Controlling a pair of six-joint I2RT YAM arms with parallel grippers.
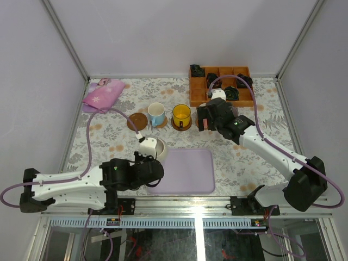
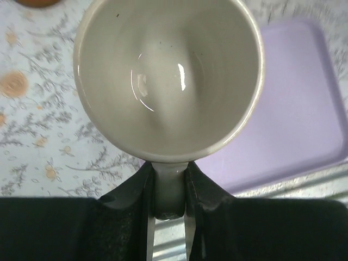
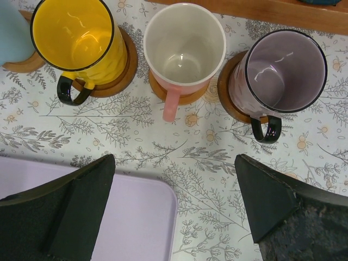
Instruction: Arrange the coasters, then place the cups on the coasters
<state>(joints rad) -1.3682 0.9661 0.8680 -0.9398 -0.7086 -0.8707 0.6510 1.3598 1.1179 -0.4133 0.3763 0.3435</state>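
Left end effector [image 2: 168, 182] pinches cream cup [image 2: 168, 76] by handle.

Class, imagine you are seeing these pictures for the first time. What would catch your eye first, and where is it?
The cream cup fills the left wrist view, gripped by its handle in the left claw, by the corner of the lavender tray. Farther back, the yellow cup, pink cup and purple cup stand in a row on coasters, the right claw open before them.
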